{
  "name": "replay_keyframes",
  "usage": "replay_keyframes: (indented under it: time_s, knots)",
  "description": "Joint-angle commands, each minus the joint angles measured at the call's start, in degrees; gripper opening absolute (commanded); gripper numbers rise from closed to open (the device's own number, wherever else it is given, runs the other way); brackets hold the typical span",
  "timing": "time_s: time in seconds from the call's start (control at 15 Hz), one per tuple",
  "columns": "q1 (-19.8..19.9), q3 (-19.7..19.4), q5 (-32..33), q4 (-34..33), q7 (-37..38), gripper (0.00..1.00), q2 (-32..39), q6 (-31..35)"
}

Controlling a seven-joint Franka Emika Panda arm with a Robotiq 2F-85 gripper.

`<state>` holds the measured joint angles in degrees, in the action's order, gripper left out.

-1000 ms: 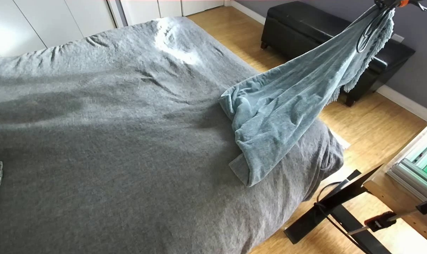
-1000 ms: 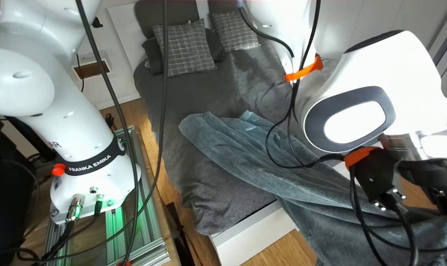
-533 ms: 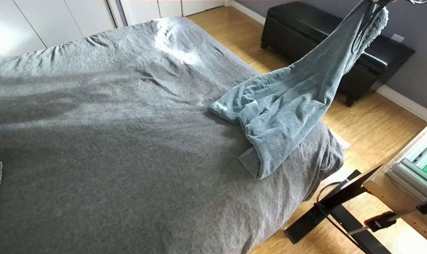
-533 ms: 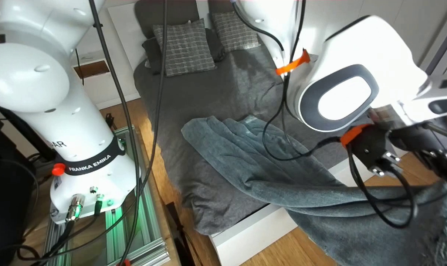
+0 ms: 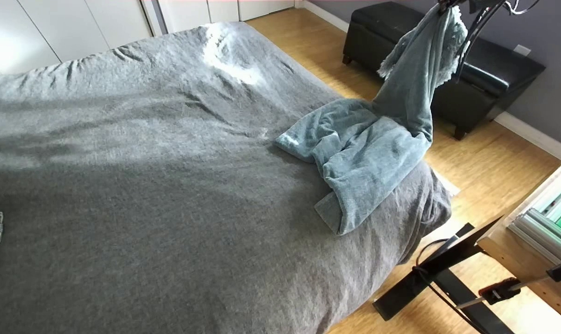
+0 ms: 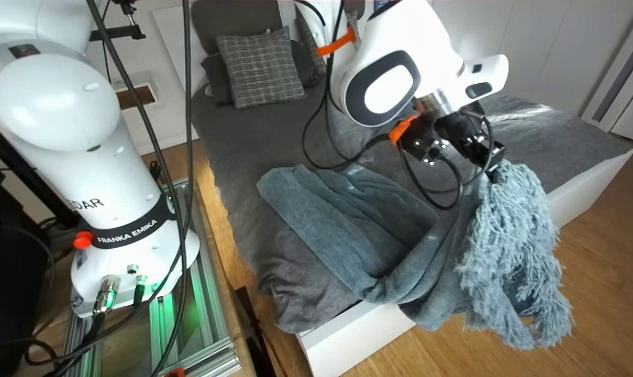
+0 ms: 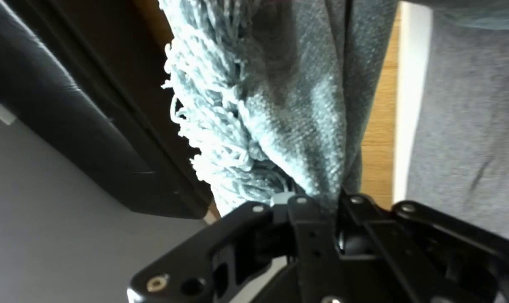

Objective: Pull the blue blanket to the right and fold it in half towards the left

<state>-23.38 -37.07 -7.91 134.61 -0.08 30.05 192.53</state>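
Observation:
The blue blanket [image 5: 377, 157] lies rumpled over the foot corner of the grey bed cover [image 5: 169, 195]. Its fringed end is lifted and hangs past the bed edge; it also shows in an exterior view [image 6: 342, 220]. My gripper [image 6: 497, 162] is shut on the blanket close to the fringe [image 6: 515, 251] and holds it well above the floor. In the wrist view, my gripper [image 7: 328, 202] pinches a gathered fold of the blanket [image 7: 300, 118], with the fringe to the left. The fingertips are partly hidden by the cloth.
A black bench [image 5: 401, 41] stands against the wall beyond the bed. The white bed frame [image 6: 358, 330] shows under the blanket. A wooden, metal-railed robot stand [image 5: 531, 264] is beside the bed. Pillows [image 6: 261, 68] lie at the head. Cables [image 6: 442, 183] hang from the arm.
My gripper has come back over the bed's foot edge, carrying the fringed end with it. The lifted stretch has gone from taut to slack and folded. The part on the bed has shifted slightly.

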Motion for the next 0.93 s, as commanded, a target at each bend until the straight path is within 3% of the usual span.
replay_keyframes:
  time_s: [0.0, 0.27, 0.33, 0.53, 0.87]
  knots:
    - [-3.5, 2.9, 4.0, 9.6, -3.1, 0.03, -13.9, -3.3]
    - [-7.2, 6.4, 6.0, 16.6, -4.6, 0.03, -24.1, -9.2]
    - [-6.7, 5.0, 4.1, 11.3, -2.5, 0.11, -15.1, -6.3]
    - [-7.7, 6.5, 4.3, 14.9, -3.4, 0.11, -20.2, -8.3]
    - [-7.5, 6.3, 4.3, 15.5, -4.2, 0.11, -21.0, -8.4]
